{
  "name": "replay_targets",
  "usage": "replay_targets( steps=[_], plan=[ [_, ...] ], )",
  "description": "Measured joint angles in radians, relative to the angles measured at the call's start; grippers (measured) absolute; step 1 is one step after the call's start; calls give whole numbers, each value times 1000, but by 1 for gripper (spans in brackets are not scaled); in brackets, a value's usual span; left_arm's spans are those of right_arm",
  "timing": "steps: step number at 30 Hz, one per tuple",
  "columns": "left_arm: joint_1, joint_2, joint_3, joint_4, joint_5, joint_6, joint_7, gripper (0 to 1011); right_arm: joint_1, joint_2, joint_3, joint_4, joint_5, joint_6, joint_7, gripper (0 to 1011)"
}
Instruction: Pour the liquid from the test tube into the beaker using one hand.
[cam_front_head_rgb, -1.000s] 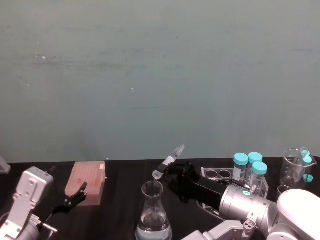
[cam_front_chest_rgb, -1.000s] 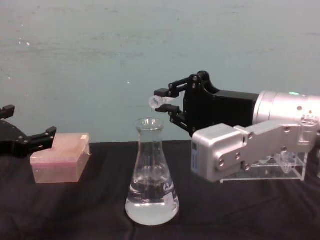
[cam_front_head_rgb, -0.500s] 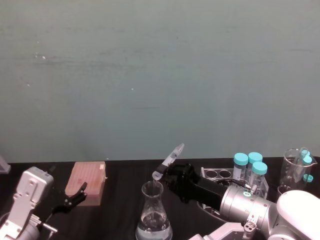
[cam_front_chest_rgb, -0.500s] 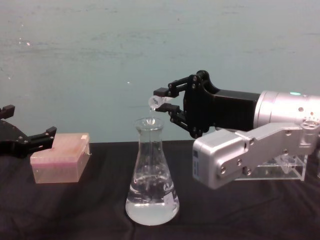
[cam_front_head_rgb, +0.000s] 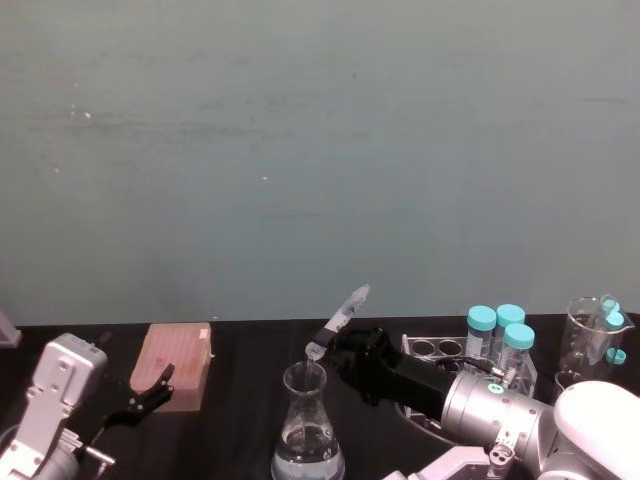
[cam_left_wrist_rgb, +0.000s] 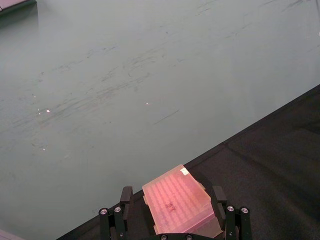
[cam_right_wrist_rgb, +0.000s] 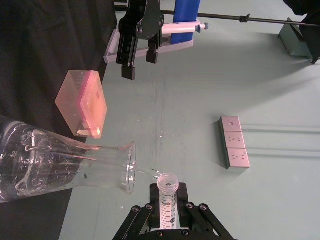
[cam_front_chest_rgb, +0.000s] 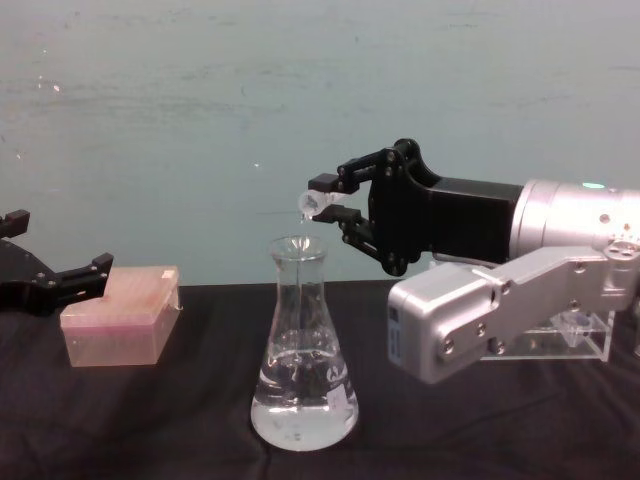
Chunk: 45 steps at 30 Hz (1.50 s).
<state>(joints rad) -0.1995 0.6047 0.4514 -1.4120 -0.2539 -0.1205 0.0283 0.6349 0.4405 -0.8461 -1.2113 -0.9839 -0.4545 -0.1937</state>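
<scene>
Clamping the test tube above the beaker, right gripper jaws hide its middle; left gripper gapes beside pink box.

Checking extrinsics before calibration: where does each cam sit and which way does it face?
Head: high, facing forward and down; beaker, right gripper holding the tube tilted over it, left gripper by the pink box.
Chest: lower, facing across the table; beaker side-on, right gripper from the right, left gripper at the left edge.
Left wrist: faces the wall past its own fingers, box ahead.
Right wrist: looks along the tube to the beaker mouth.
Shared: head and chest both show tube above beaker.
</scene>
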Motion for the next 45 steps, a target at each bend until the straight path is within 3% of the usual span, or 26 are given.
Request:
replay_targets(
  steps=[17,33,38,43,44,45],
  plan=[
    [0,0,0,0,0,0,0,1000,8,4,-17,8,-31,17,-27,195],
    [0,0,0,0,0,0,0,1000,9,6,-22,9,-30,21,-29,195],
    [0,0,0,0,0,0,0,1000,1,2,-10,6,10,11,-10,195],
    [0,0,0,0,0,0,0,1000,-20,-8,29,-8,101,-1,39,194],
    [0,0,0,0,0,0,0,1000,-29,-12,46,-15,139,-3,59,194],
    [0,0,0,0,0,0,0,1000,-29,-12,46,-15,139,-3,59,194]
  ],
)
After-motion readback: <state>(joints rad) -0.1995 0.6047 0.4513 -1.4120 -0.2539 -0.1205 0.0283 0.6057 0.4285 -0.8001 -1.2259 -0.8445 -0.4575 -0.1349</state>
